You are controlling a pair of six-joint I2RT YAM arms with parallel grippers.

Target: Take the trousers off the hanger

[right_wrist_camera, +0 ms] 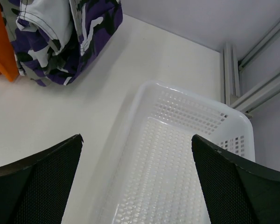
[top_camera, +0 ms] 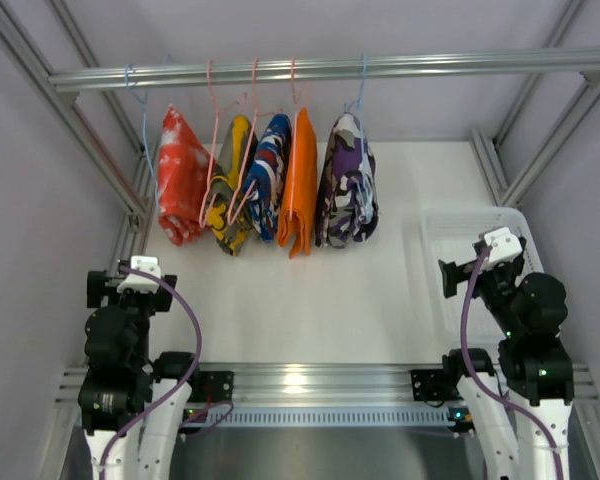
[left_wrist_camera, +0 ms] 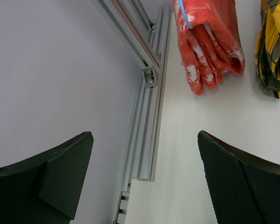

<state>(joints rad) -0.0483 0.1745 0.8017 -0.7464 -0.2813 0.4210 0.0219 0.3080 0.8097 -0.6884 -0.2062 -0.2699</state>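
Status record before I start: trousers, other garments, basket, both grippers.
camo trousers: on hanger, rightmost on rail
orange trousers: on hanger, just left of camo
also hanging, further left: blue garment, yellow garment, red-white garment
basket: on table, right side
left gripper: open, holding nothing
right gripper: open, holding nothing, by basket

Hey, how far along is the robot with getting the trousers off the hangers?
Done: nothing yet. The camouflage trousers and the orange trousers both hang from the rail. In hand: nothing; the left gripper and the right gripper are open, hold nothing and sit well short of the garments. Left: the whole job, taking both pairs down.
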